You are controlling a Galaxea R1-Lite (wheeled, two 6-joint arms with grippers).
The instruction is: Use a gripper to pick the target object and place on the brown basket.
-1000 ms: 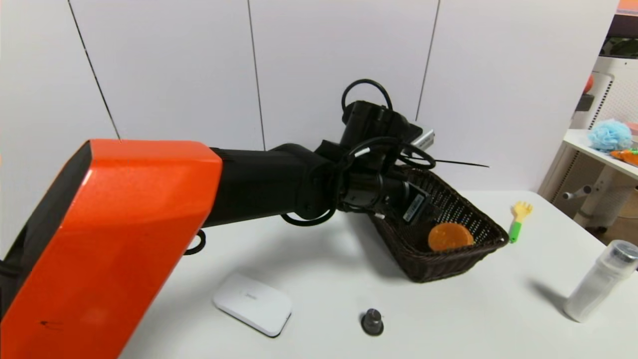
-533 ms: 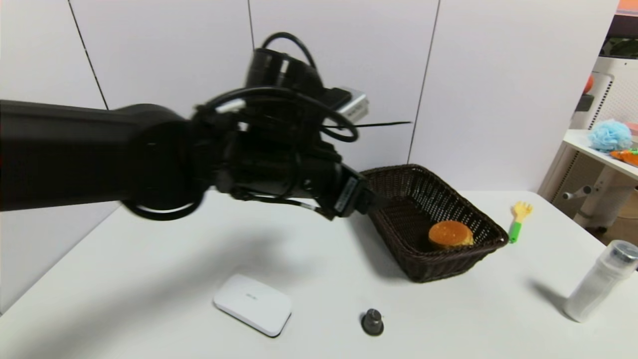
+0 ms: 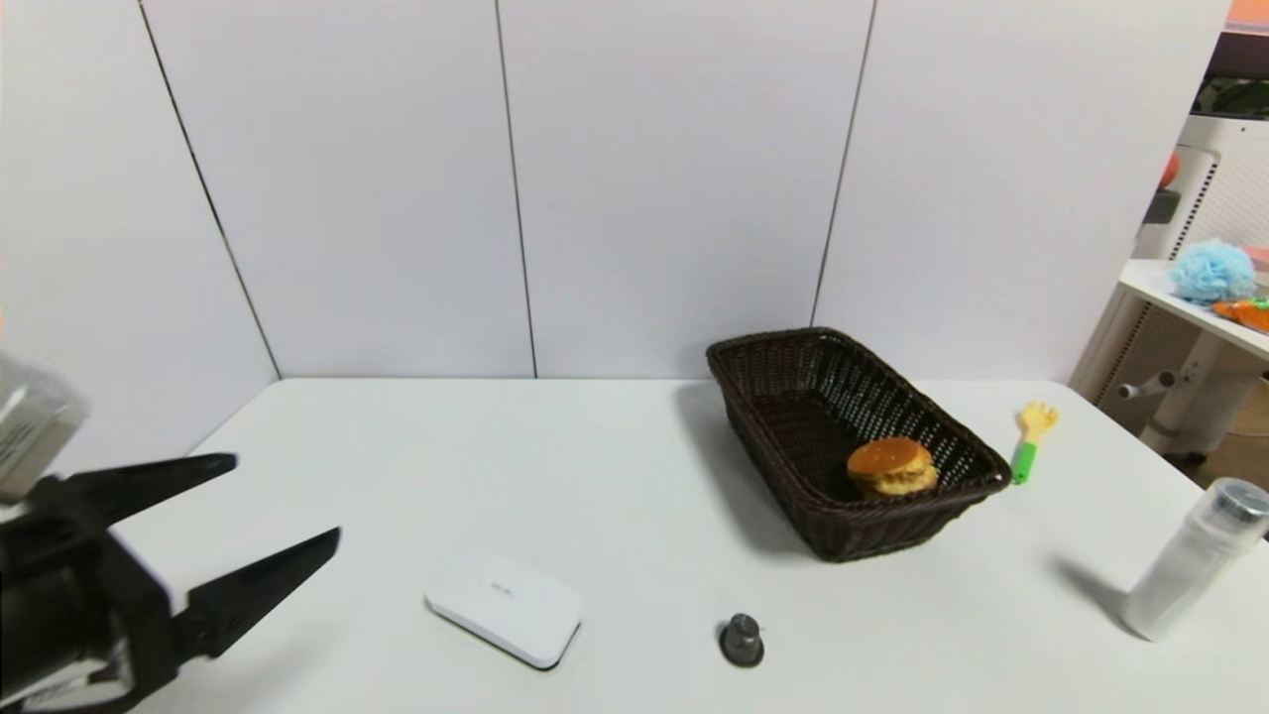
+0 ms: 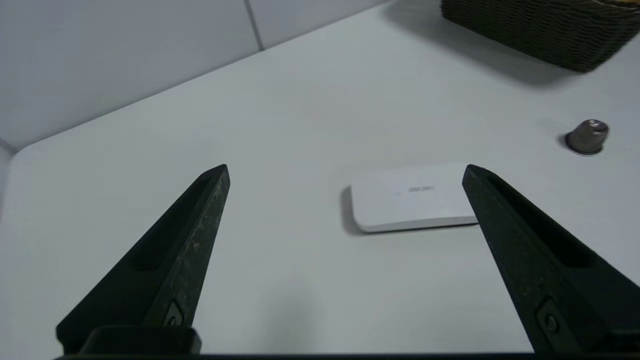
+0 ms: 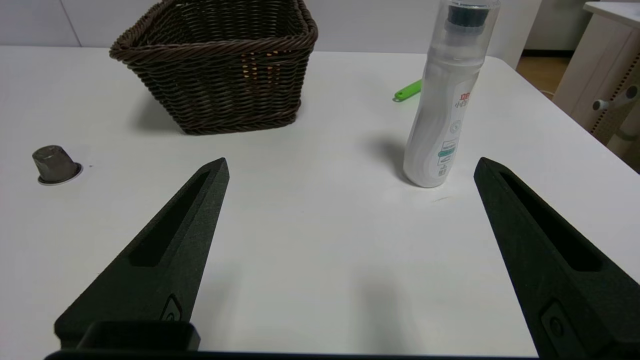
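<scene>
Wicker brown basket [image 3: 952, 441] near the table's far edge cradles the target object [image 3: 891, 466] — delivered; left gripper [image 3: 283, 501] by the left edge, right gripper [image 5: 350, 162] — both splayed, empty.

Bright, even room light falls from overhead, laying soft shadows on the worktop [image 3: 615, 466] beside the basket [image 3: 793, 496], while the left tool [image 3: 283, 501] blurs.

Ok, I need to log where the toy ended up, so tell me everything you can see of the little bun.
The bun is a small round toy burger: browned orange domed top, lumpy tan layer beneath. It sits upright inside the brown basket, on its floor at the near right corner, close against the woven walls. No gripper touches it; through the weave the right wrist view shows only orange glints.
</scene>
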